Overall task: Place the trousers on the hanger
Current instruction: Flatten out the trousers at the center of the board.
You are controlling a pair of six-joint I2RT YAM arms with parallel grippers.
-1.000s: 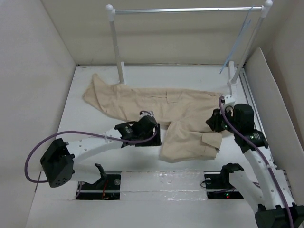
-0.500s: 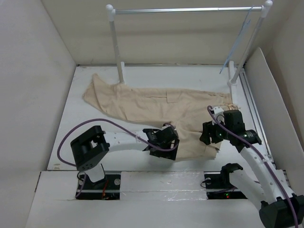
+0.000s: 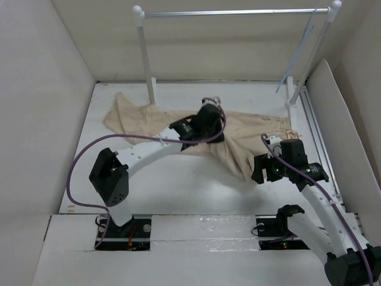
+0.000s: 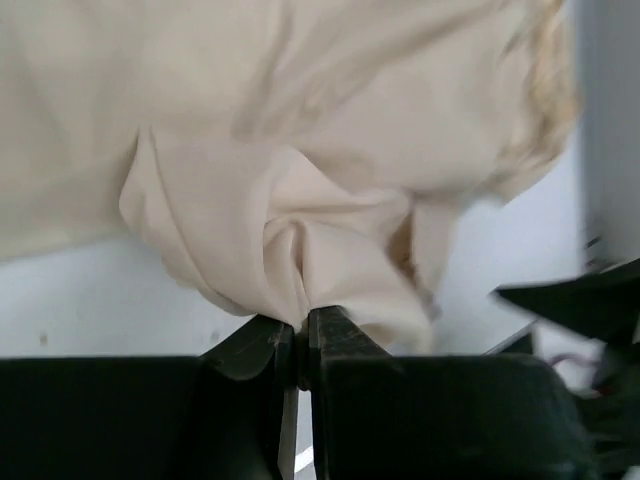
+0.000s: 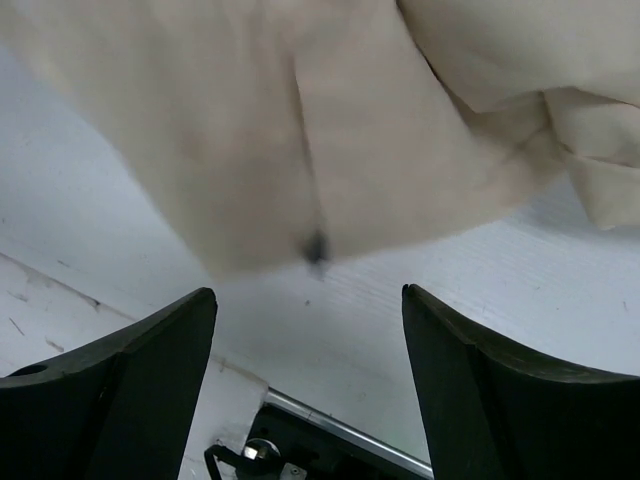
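Observation:
The beige trousers (image 3: 149,125) lie across the back half of the table, one leg pulled into a fold that runs toward the front right (image 3: 238,164). My left gripper (image 3: 209,136) hovers over the middle of them, shut on a bunched fold of trousers (image 4: 300,150) that hangs from its tips (image 4: 300,325). At the right, my right gripper (image 3: 258,175) stands open beside the cloth's edge with nothing between its fingers (image 5: 308,295). Trousers (image 5: 300,130) with a small dark tag (image 5: 316,243) lie just ahead of it. The pale blue hanger (image 3: 296,56) hangs at the right end of the rack.
A white-posted rack (image 3: 146,59) with a silver bar (image 3: 232,12) stands at the back. White walls close in the left and back, and a slanted white panel (image 3: 342,137) stands on the right. A metal rail (image 5: 350,430) runs along the near edge.
My left gripper has shut on the trousers near the front and carried the fold up and back to the middle. My right gripper has opened, let go of the cloth and stayed at the right.

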